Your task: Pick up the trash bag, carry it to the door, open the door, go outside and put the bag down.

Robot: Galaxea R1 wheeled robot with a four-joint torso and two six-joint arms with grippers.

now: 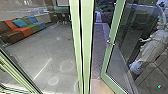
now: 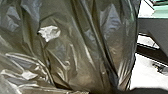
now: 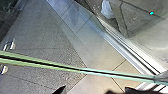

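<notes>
The trash bag (image 2: pixel 82 50) is in the left wrist view, right up against the camera, its dark plastic pulled into long folds that run towards the left gripper (image 2: pixel 113 90). Those folds suggest the gripper is closed on the bag's gathered part, though the grip itself is hard to make out. Carrying the load on the left makes sense, since it leaves the other arm for the door.

The glass door (image 1: pixel 107 58) stands ajar on the right, its handle (image 1: pixel 110 42) on the edge facing the gap. Between that edge and the pale green post (image 1: pixel 87 37), paving (image 1: pixel 98 45) runs away to the far side, so the way out is at least partly open. The right gripper (image 3: pixel 92 90) is near the door; I cannot tell whether it is open or closed, or whether it is touching anything.

A pale statue is behind the glass on the right, out of the gap, which leaves the passage free. A coloured sofa (image 1: pixel 25 31) sits far off to the left. The bag has yet to be put down outside, and its loose plastic could catch on the frame if it passes too close
</notes>
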